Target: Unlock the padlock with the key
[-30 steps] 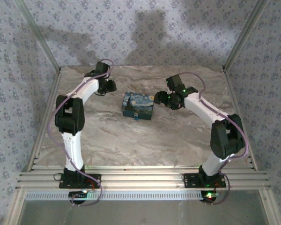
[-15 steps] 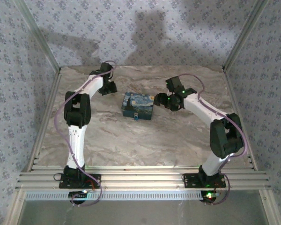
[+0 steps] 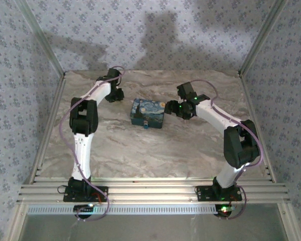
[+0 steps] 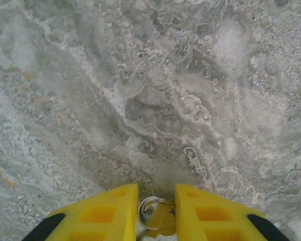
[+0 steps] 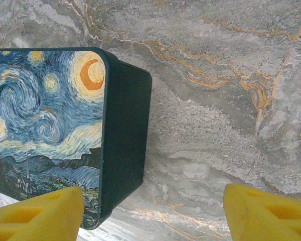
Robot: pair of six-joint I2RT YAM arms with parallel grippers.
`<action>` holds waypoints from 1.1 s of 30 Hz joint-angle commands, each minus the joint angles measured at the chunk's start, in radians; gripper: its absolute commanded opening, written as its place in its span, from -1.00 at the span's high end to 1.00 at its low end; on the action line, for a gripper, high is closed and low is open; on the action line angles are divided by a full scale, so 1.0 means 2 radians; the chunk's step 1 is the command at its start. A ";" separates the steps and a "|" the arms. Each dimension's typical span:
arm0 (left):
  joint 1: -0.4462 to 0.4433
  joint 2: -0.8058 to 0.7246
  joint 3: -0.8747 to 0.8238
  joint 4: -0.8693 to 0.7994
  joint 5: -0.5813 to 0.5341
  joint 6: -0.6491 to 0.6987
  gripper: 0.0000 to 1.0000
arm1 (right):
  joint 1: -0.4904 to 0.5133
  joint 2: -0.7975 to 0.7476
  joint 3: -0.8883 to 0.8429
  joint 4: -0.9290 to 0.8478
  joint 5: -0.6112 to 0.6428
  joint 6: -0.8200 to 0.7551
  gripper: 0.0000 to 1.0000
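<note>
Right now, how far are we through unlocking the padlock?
Early. Done: nothing I can see; the padlock sits at the front of the box, not yet reached. In hand: the left gripper is closing around the ring of the key, left of the box; the right gripper is open beside it. Left: carry key over, insert, turn.

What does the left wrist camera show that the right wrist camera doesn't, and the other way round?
Left wrist view: the left hand, its yellow fingers narrowly flanking a small brass-coloured key on a silver ring; whether they grip it is unclear. Right wrist view: the right hand, spread wide, with an edge of the rectangular Starry Night printed box between its fingers. Shared: yellow fingers at the bottom edge and the grey marble tabletop.
</note>
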 commanded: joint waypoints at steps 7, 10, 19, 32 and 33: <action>-0.003 -0.069 -0.107 0.014 0.025 0.009 0.83 | 0.003 -0.022 -0.020 0.005 -0.008 0.003 -0.49; -0.002 -0.098 -0.138 0.025 0.027 0.009 0.90 | 0.005 -0.033 -0.030 0.009 -0.009 0.007 -0.49; -0.002 -0.197 -0.225 0.038 0.042 0.013 0.88 | 0.014 -0.079 -0.068 0.017 -0.005 0.017 -0.49; -0.063 -0.343 -0.419 0.073 0.060 -0.056 0.31 | 0.054 -0.122 -0.117 0.024 0.019 0.030 -0.49; -0.071 -0.339 -0.421 0.078 0.057 -0.060 0.32 | 0.057 -0.122 -0.118 0.024 0.020 0.030 -0.49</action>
